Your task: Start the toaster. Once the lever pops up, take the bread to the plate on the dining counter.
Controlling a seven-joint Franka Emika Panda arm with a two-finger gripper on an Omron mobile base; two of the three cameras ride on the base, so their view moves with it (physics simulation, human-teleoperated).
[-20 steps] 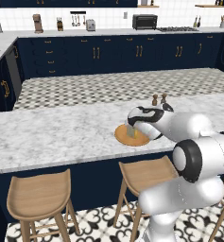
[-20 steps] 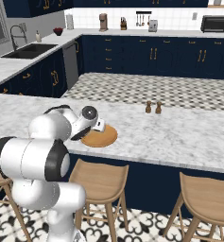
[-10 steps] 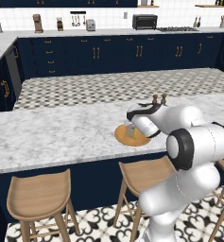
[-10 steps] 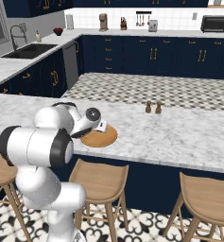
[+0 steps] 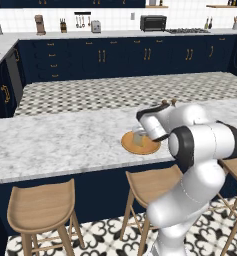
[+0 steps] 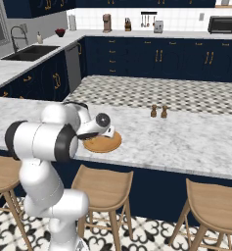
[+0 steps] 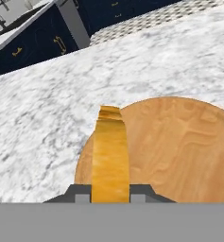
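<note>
Over the near edge of the dining table [image 5: 50, 145], the gripper [image 7: 110, 191] pinches the bread [image 7: 110, 156] edge-on between its two fingertips [image 7: 80, 193], the golden crust running up the middle of the hand view. The slice hangs above the left part of the plate [image 7: 179, 151], an orange-brown wooden disc lying on the marble. From the left base view the bread [image 5: 138, 139] appears low over the plate [image 5: 145, 147], with the gripper [image 5: 140, 134] bent down toward it; whether the lower crust already touches the wood cannot be told. From the right base view the plate [image 6: 105, 143] lies just beside the arm's wrist. Two small shakers [image 6: 158, 111] stand well apart from it, farther along the table [image 6: 196, 142]. The toaster [image 5: 95, 26] sits on the far worktop.

Judged from these views, the step in hand is the release of the bread onto the plate. A good placement would call for shifting the slice toward the plate's centre, since it now rides near the rim, then lowering until the crust meets the wood before the fingers part. Because the slice stands on edge, it will likely tip flat when freed; leaning it toward the plate's middle should keep it from toppling onto the marble.
</note>
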